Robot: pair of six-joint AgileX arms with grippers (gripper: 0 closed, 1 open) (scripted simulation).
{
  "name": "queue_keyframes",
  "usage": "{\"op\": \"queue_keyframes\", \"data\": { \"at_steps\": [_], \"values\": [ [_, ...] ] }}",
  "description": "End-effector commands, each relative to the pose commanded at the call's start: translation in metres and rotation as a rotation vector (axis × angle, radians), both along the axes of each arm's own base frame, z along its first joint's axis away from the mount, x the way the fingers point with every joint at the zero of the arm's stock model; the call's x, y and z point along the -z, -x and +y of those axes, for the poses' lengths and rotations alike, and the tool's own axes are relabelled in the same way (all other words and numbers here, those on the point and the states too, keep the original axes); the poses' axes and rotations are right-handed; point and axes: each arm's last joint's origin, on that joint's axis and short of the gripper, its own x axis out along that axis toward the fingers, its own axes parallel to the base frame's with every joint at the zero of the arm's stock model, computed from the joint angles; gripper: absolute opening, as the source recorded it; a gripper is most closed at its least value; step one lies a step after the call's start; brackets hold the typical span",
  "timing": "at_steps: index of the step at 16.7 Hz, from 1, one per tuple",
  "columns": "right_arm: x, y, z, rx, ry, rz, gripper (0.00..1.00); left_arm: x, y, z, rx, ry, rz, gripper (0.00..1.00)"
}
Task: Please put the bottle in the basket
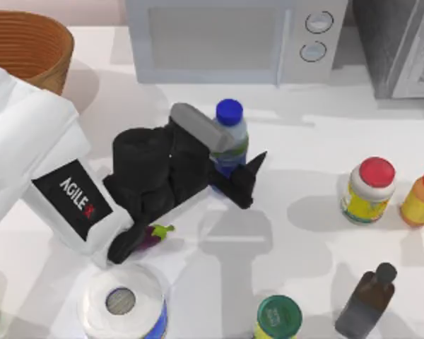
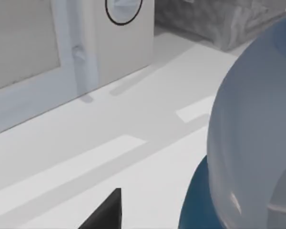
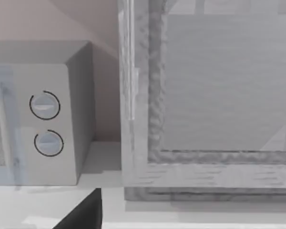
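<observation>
The bottle point(image 1: 230, 113), clear with a blue cap and blue lower body, stands upright in front of the microwave. My left gripper point(image 1: 234, 157) reaches around it from the left. One black finger point(image 1: 251, 175) lies at the bottle's right side, and the other is hidden under the wrist. In the left wrist view the bottle point(image 2: 257, 143) looms close, with a strip of table between it and the finger point(image 2: 109, 214), so the gripper is open. The wicker basket point(image 1: 53, 42) stands at the back left corner. A dark finger point(image 3: 86, 212) of my parked right gripper shows in the right wrist view.
A microwave point(image 1: 226, 35) and a grey cabinet point(image 1: 403, 42) line the back. Two red-capped jars point(image 1: 367, 189) point(image 1: 420, 198) stand at the right. A dark brown bottle point(image 1: 367, 300), a green-lidded can point(image 1: 278, 318), a paper roll point(image 1: 120, 304) and a small purple object point(image 1: 152, 236) sit near the front.
</observation>
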Motion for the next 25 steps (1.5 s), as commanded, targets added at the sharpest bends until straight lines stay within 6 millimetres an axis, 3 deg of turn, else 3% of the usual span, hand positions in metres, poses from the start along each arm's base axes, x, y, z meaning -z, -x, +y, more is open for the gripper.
{"op": "queue_keyframes", "data": {
  "at_steps": [9,20,22,25],
  "values": [
    [0.0,0.0,0.0,0.0,0.0,0.0,1.0,0.0,0.0,0.0,0.0,0.0,0.0,0.02],
    [0.0,0.0,0.0,0.0,0.0,0.0,1.0,-0.004,-0.004,0.002,0.002,0.004,-0.008,0.0],
    [0.0,0.0,0.0,0.0,0.0,0.0,1.0,-0.024,-0.022,0.01,-0.008,0.029,-0.033,0.0],
    [0.0,0.0,0.0,0.0,0.0,0.0,1.0,-0.088,-0.068,0.052,-0.146,0.08,-0.107,0.0]
  ]
}}
